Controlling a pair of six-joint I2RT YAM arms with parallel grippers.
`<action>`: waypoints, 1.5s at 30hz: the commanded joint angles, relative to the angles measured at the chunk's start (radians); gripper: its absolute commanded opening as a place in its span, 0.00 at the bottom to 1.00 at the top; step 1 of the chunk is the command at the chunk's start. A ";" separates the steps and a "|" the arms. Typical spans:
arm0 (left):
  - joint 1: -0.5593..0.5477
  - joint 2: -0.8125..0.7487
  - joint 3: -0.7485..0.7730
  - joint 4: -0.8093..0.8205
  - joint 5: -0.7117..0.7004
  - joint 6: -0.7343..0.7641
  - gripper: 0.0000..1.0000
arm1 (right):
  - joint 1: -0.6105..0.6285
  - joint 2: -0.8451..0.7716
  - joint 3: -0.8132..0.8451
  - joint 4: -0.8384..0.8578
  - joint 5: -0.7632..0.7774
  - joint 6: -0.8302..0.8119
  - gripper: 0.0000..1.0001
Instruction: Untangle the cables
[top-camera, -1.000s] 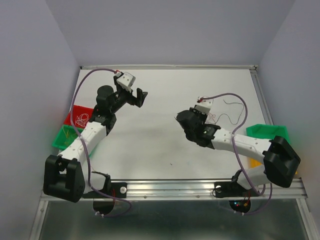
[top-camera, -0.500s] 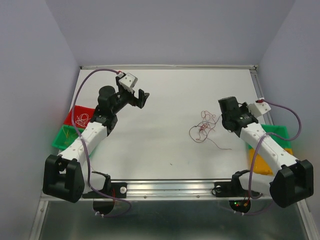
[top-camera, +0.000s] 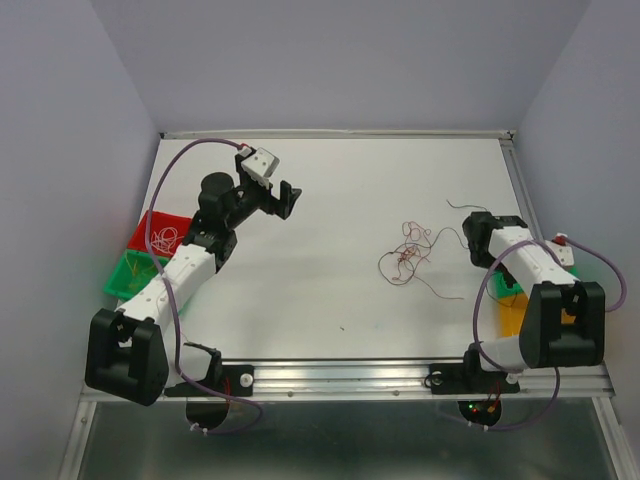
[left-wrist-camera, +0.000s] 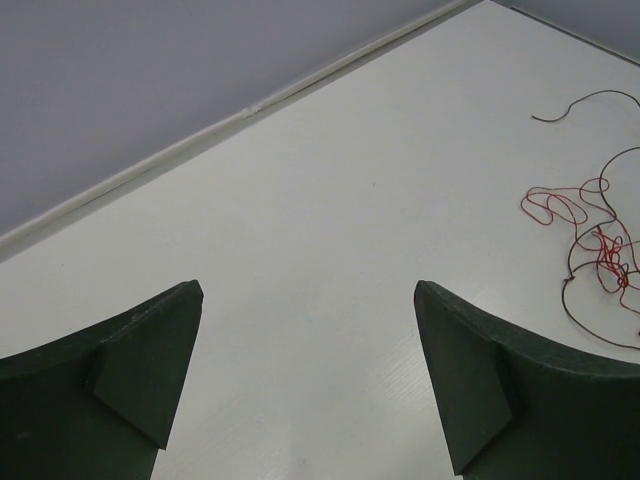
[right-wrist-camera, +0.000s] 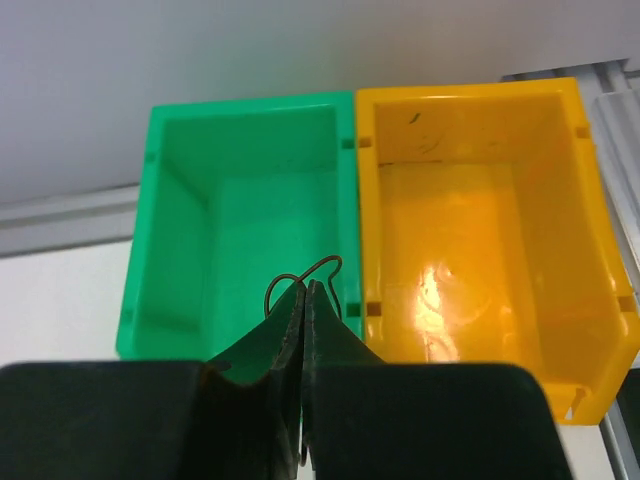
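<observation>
The right claw (right-wrist-camera: 305, 292), clenched on a hair-thin dark-brown wire (right-wrist-camera: 327, 261), hangs above an open green plastic bin (right-wrist-camera: 240, 110), apparently to drop the freed strand there. A glossy yellow plastic bin (right-wrist-camera: 470, 92) sits just right of its tips. The left claw (left-wrist-camera: 305, 290) gapes empty over the white tabletop (left-wrist-camera: 330, 180). The tangle of red and dark cables (left-wrist-camera: 600, 250) lies ahead to its right, with nothing between them.
</observation>
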 joint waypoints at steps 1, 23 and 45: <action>-0.006 -0.018 -0.001 0.033 -0.011 0.014 0.99 | -0.074 0.001 0.070 -0.051 0.037 0.095 0.01; -0.008 0.036 0.023 0.010 -0.028 0.035 0.99 | -0.352 -0.064 0.008 0.726 -0.397 -0.571 0.03; -0.009 0.037 0.028 -0.002 -0.012 0.040 0.99 | -0.441 0.079 -0.028 0.729 -0.490 -0.455 0.67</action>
